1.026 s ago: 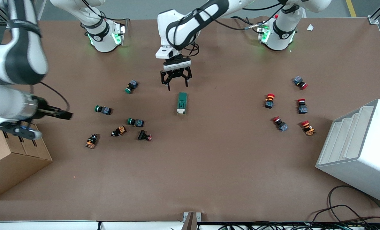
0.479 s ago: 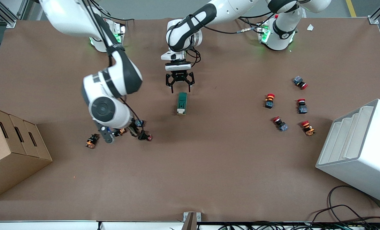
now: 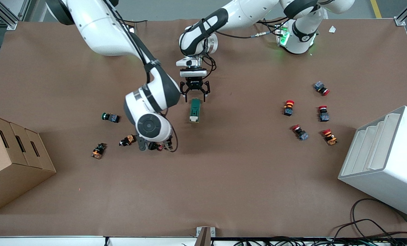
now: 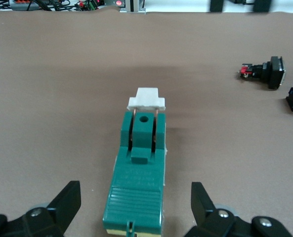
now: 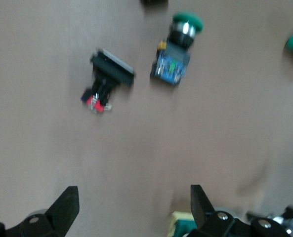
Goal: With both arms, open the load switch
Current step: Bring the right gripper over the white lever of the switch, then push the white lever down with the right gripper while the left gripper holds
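the load switch looks rigid, light, liable to slide; left gripper spread wide, empty, over its base end: clamp there; right gripper gaping, empty, nears the white toggle.

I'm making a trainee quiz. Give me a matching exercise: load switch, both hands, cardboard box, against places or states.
1 load switch
2 left hand
3 right hand
4 cardboard box

A open, near a green push-button
B at the right arm's end of the table
C flat, white toggle end nearer the front camera
D open, at the switch's green end

Pairs: 1-C, 2-D, 3-A, 4-B
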`<act>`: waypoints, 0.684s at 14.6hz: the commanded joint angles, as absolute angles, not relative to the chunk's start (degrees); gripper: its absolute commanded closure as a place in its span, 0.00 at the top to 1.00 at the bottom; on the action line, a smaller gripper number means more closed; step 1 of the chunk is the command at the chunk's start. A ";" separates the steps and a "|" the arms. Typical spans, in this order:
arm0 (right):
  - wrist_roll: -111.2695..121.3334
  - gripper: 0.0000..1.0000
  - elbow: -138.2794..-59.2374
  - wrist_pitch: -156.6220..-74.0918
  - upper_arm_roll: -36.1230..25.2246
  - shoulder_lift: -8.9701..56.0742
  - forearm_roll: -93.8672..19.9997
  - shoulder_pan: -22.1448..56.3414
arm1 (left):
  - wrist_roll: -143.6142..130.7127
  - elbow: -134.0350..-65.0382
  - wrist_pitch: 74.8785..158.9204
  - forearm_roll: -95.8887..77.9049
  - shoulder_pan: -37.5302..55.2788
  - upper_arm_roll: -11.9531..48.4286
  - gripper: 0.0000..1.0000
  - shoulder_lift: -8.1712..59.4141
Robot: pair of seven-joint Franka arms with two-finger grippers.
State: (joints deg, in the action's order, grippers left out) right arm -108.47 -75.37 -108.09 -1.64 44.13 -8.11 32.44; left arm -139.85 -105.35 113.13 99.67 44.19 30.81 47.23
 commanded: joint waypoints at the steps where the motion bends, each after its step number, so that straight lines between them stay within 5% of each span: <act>1: -113.81 1.00 -73.30 -110.74 -2.02 47.80 -11.42 34.18 | -142.90 -105.56 108.66 105.27 44.82 30.32 0.98 49.64; 10: -115.84 1.00 -73.30 -106.97 1.14 51.77 -17.67 36.74 | -152.58 -105.21 102.22 112.24 47.54 29.71 0.98 54.32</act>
State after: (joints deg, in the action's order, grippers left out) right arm -114.37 -74.55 -109.23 0.37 51.93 -15.34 36.65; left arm -151.07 -105.91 102.05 112.28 45.98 30.29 53.42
